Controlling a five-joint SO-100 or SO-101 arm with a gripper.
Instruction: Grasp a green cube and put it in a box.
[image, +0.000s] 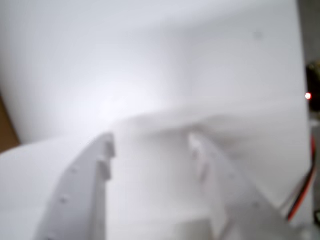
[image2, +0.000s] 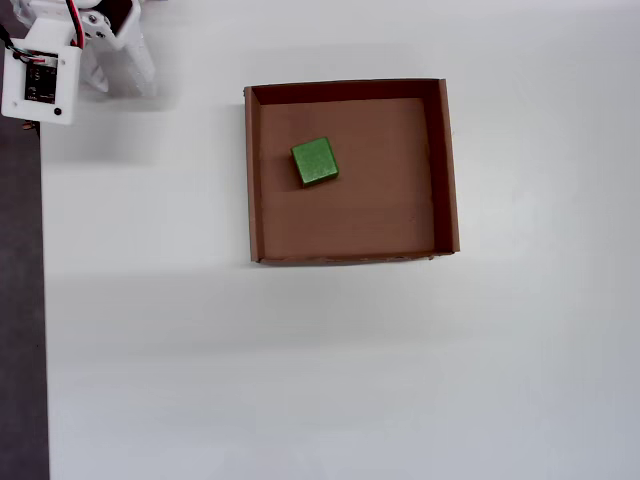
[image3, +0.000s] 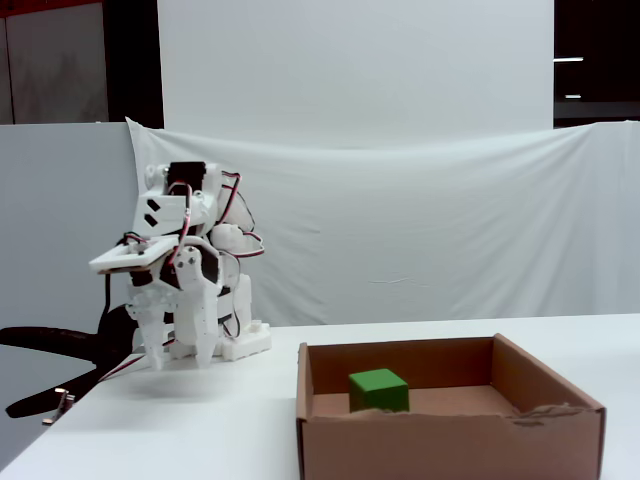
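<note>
The green cube (image2: 315, 162) lies on the floor of the brown cardboard box (image2: 446, 170), toward the left and upper part in the overhead view. From the fixed view the cube (image3: 379, 390) shows behind the box's front wall (image3: 450, 445). My white gripper (image2: 118, 78) is folded back near the arm's base at the top left, well away from the box. In the fixed view it (image3: 180, 358) points down at the table. The blurred wrist view shows the gripper (image: 152, 142) open, with only white table between its fingers (image: 107, 145).
The white table (image2: 300, 360) runs wide around the box, with its left edge (image2: 42, 300) against a dark floor. A white cloth backdrop (image3: 420, 220) hangs behind. A controller board (image2: 38, 85) and red wires (image: 300, 197) sit by the arm's base.
</note>
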